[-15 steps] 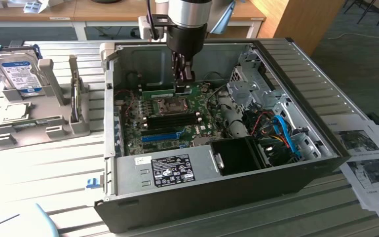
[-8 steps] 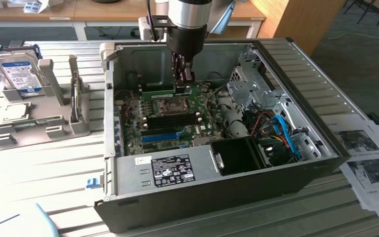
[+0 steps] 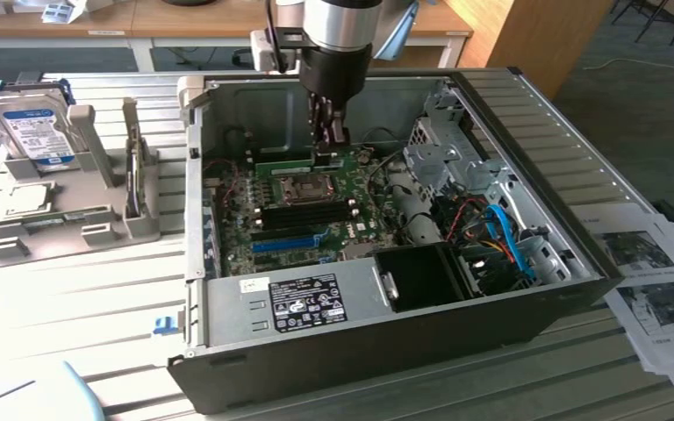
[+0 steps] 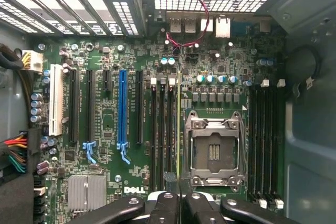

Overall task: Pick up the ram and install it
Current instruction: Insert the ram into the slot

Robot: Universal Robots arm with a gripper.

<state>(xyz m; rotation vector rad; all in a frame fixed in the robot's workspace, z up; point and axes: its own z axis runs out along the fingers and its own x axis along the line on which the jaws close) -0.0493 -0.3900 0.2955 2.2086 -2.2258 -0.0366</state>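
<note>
My gripper (image 3: 330, 151) reaches down into the open computer case (image 3: 571, 228), over the motherboard (image 3: 302, 215). It is shut on the ram (image 3: 288, 161), a thin green strip that sticks out sideways from the fingertips just above the board. In the wrist view the ram (image 4: 179, 124) shows edge-on as a narrow line running away from the fingers (image 4: 167, 206). It lies along the black memory slots (image 4: 161, 129) beside the CPU socket (image 4: 214, 148). I cannot tell whether it touches a slot.
A silver hard drive (image 3: 31, 127) stands in a grey holder (image 3: 68, 224) at the exterior view's left. Printed papers (image 3: 653, 289) lie at the right. Inside the case are a bright blue slot (image 4: 123, 108), a drive cage (image 3: 448, 149), cables (image 3: 495, 237) and a power supply (image 3: 296, 298).
</note>
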